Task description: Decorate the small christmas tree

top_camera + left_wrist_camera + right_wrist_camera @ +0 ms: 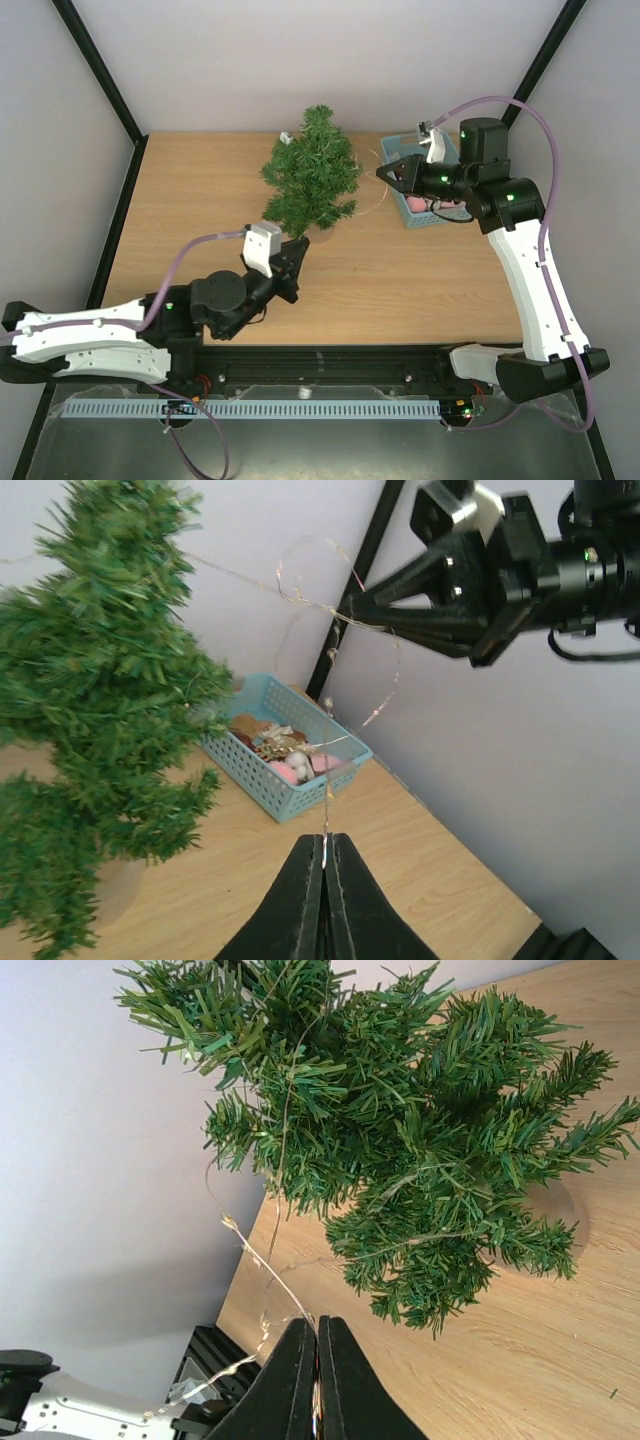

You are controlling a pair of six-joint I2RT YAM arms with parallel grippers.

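Top view: the small christmas tree [312, 178] is standing at upper centre, the left gripper [296, 250] just below it, the right gripper [383, 172] at its right beside the light-blue basket [415, 220]. Left wrist view: the left jaws are pinching a thin light wire [327, 795] at bottom centre. Right wrist view: the right jaws are clamping that wire, which is trailing into the branches. I judge winding calls for gentle tension, avoiding snags tipping the tree.
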